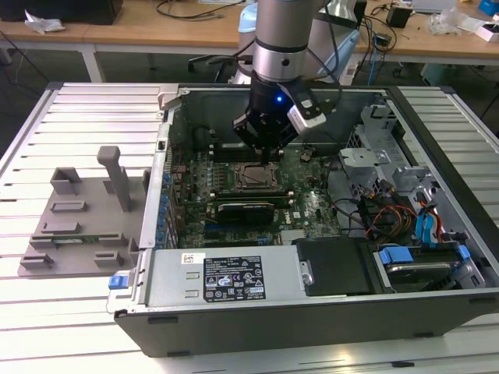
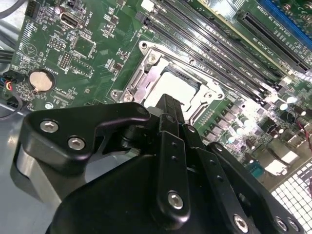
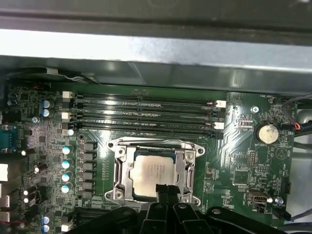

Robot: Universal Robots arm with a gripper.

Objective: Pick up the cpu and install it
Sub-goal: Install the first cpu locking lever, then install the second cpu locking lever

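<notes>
The cpu (image 3: 152,176) is seen lying flat in the socket frame (image 3: 155,170) (it is square, so no side is longer). The gripper (image 3: 166,191) is held just above it, its fingers pressed together on nothing.

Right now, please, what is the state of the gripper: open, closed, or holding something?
Gripper: just above the cpu that sits in the socket; closed, holding nothing.

A silvery-grey cpu (image 3: 152,175) sits in a dull metal socket frame (image 3: 122,168) on a green motherboard (image 3: 243,161), beneath a black pincer (image 2: 168,105); the fixture tray (image 1: 78,226) is grey.
</notes>
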